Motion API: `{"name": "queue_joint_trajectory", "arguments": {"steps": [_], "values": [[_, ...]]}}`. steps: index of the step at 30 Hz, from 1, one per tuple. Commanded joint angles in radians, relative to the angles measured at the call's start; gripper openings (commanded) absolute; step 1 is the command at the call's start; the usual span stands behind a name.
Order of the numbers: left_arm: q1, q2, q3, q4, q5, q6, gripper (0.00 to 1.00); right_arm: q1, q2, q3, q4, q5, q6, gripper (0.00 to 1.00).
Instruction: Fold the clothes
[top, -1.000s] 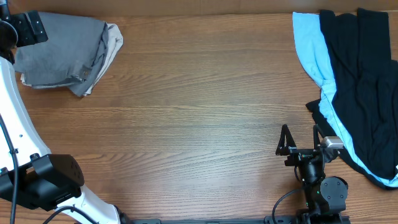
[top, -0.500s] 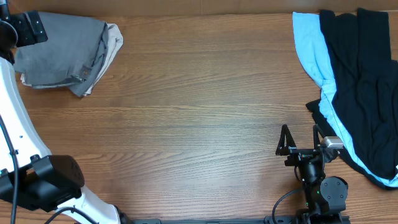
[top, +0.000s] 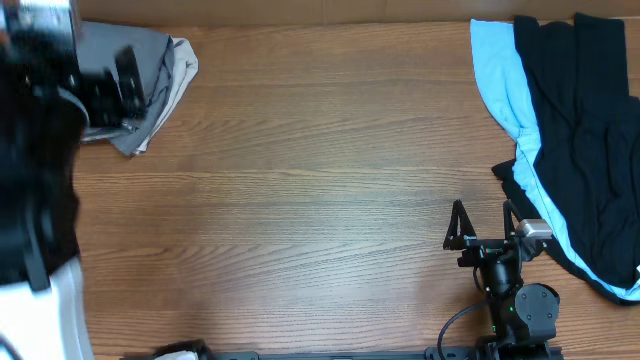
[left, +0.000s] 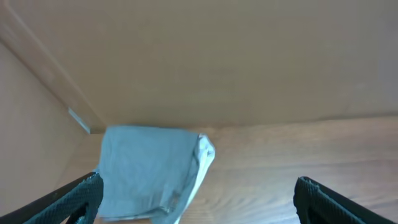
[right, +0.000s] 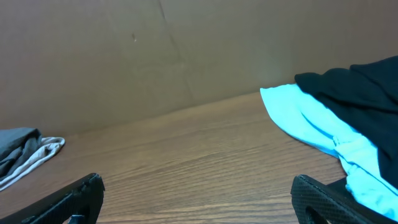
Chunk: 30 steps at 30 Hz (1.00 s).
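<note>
Left arm (top: 40, 170) has moved since half a second ago. It was parked at the 10 o'clock corner with its head high above the pile; now it fills the left edge of the overhead view as a big blur. Right arm has not shifted, and neither have the clothes.

Left tool (top: 112, 82) is smeared in the overhead view, over the left part of the grey shorts (top: 150, 52). On its wrist cam the left tool (left: 199, 182) is spread wide with nothing between the fingers, and the grey shorts (left: 146, 168) lie ahead of it, apart from the fingertips.

Grey shorts sit folded in a compact pile at 10 o'clock on the counter (top: 320, 180), against the back edge. Cream shorts (top: 183, 68) stick out from under them on the 3 o'clock side, touching. The same pair shows on the left wrist cam, cream edge (left: 206, 155) at the right of the grey.

Right tool (top: 483, 225) is at 5 o'clock, fingers wide and empty, pointing to 12. The right wrist cam agrees: the right tool (right: 197, 182) is spread, with bare counter between.

Blue garment (top: 498, 80) and black garment (top: 585, 130) lie heaped from 2 to 4 o'clock, black over blue, just beside the right tool.
</note>
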Motion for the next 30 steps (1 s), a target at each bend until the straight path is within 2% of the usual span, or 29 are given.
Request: {"name": "queue_joint_trajectory", "arguments": {"steps": [1,6,7,13,17,26,30], "values": [[-0.015,-0.144,-0.243,0.093,0.006,-0.031,1.00,-0.007,-0.012,-0.010,0.003,0.006,-0.003,1.00],[-0.018,-0.360,-0.618,0.347,0.067,-0.105,1.00,-0.007,-0.012,-0.010,0.003,0.006,-0.003,1.00],[-0.020,-0.434,-0.746,0.437,0.093,-0.117,1.00,-0.007,-0.012,-0.010,0.003,0.006,-0.003,1.00],[-0.104,-0.722,-1.212,0.778,0.108,-0.116,1.00,-0.007,-0.012,-0.010,0.003,0.006,-0.003,1.00],[-0.142,-0.895,-1.458,0.955,0.086,-0.116,1.00,-0.007,-0.012,-0.010,0.003,0.006,-0.003,1.00],[-0.141,-1.181,-1.741,0.993,0.059,-0.115,1.00,-0.007,-0.012,-0.010,0.003,0.006,-0.003,1.00],[-0.142,-1.220,-1.755,0.874,0.043,-0.115,1.00,-0.007,-0.012,-0.010,0.003,0.006,-0.003,1.00]]}}
